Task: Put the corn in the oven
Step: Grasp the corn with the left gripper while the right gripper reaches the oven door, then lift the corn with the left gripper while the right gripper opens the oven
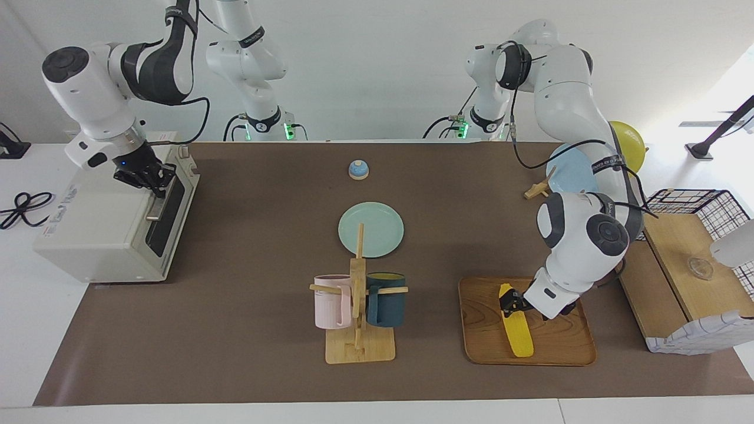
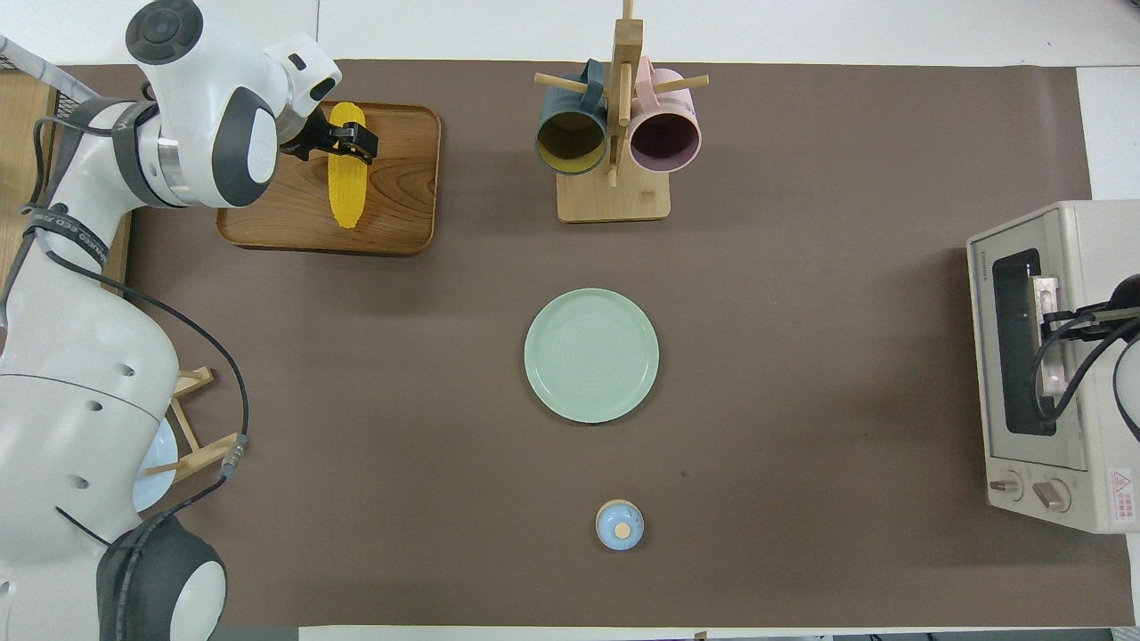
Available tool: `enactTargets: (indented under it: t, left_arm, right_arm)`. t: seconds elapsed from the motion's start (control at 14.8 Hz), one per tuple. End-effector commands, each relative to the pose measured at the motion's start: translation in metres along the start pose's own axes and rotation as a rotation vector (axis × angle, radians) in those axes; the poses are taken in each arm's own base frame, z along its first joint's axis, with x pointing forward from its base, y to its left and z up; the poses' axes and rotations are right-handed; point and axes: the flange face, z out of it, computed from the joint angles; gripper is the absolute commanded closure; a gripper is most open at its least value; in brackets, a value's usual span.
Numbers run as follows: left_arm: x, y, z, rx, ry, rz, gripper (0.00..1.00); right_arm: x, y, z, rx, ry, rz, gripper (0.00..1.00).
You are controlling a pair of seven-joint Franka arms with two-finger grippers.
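A red warning sign sits on the oven [image 2: 1051, 374]; its lettering is unreadable.

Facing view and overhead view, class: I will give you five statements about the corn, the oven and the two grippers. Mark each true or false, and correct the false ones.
1. The corn lies on the wooden tray. True.
2. The oven door is open. False: it is closed.
3. The right gripper is at the oven's handle. True.
4. The left gripper is over the green plate. False: it is open at the corn on the tray.
5. Two mugs hang on the mug rack. True: a pink mug and a dark blue mug.
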Motion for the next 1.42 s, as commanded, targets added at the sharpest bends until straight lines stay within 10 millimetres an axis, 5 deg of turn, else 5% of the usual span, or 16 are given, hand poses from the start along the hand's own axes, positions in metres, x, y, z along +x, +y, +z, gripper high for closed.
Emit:
enactTargets:
  t: [0.0, 0.07, 0.27, 0.47, 0.61, 0.74, 0.94, 1.08, 1.35]
  left_arm:
    - [0.010, 0.003, 0.002, -0.010, 0.025, 0.021, 0.00]
    - [0.009, 0.004, 0.004, -0.011, 0.023, 0.023, 0.00]
    - [0.008, 0.004, 0.005, -0.012, 0.008, 0.022, 0.55]
    - [0.005, 0.005, 0.003, -0.016, -0.015, 0.019, 0.99]
    - [0.001, 0.008, -0.003, -0.037, -0.053, 0.011, 1.00]
    - [-0.005, 0.015, -0.061, -0.080, -0.051, -0.006, 1.00]
    - [-0.028, 0.056, -0.105, -0.084, -0.101, 0.004, 1.00]
    - [-0.054, 0.083, -0.137, -0.079, -0.120, -0.031, 1.00]
    - [-0.138, 0.152, -0.154, -0.056, -0.207, -0.008, 1.00]
  right_arm:
    - [-0.007, 0.009, 0.011, -0.004, -0.006, -0.016, 1.00]
    - [-0.007, 0.008, 0.011, -0.004, -0.005, -0.018, 1.00]
    - [-0.002, 0.000, 0.016, -0.003, -0.014, -0.018, 1.00]
    - [0.005, -0.018, 0.028, -0.002, 0.012, -0.032, 1.00]
    - [0.005, -0.021, 0.042, 0.003, 0.017, -0.029, 1.00]
    - [0.010, -0.033, 0.050, 0.001, 0.025, -0.052, 1.00]
    - [0.019, -0.042, 0.063, -0.002, 0.032, -0.071, 1.00]
    - [0.027, -0.058, 0.072, -0.003, 0.033, -0.092, 1.00]
    - [0.039, -0.081, 0.092, -0.006, 0.035, -0.104, 1.00]
